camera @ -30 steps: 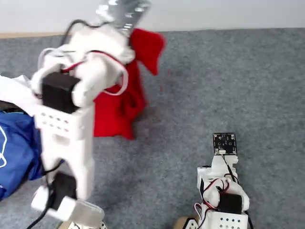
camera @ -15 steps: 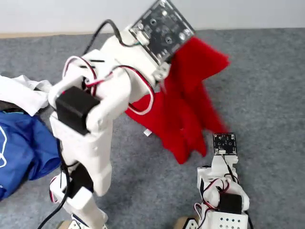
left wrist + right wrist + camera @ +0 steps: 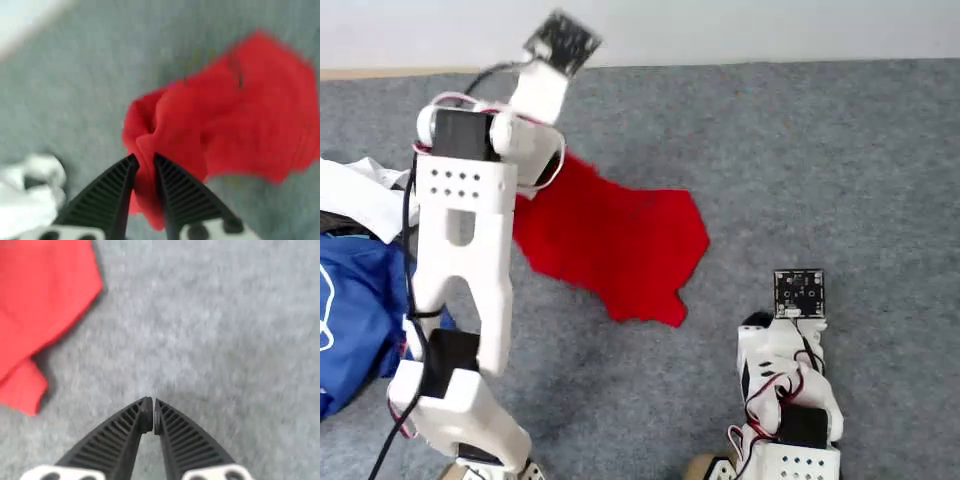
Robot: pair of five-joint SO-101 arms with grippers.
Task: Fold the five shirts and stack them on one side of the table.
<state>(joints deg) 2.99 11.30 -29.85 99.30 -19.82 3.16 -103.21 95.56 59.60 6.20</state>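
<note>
The left tool (image 3: 144, 161) stays pinched nearly shut on an edge of the red shirt (image 3: 620, 245). 1 second ago the shirt hung bunched in the air; now it lies spread mid-bench (image 3: 840, 150). The right tool (image 3: 148, 412) is closed and empty beside it. Folding can likely begin; the blue shirt (image 3: 350, 300) waits at the bench's edge.

Red shirt (image 3: 620, 240) rumpled on grey table (image 3: 840, 160)
</note>
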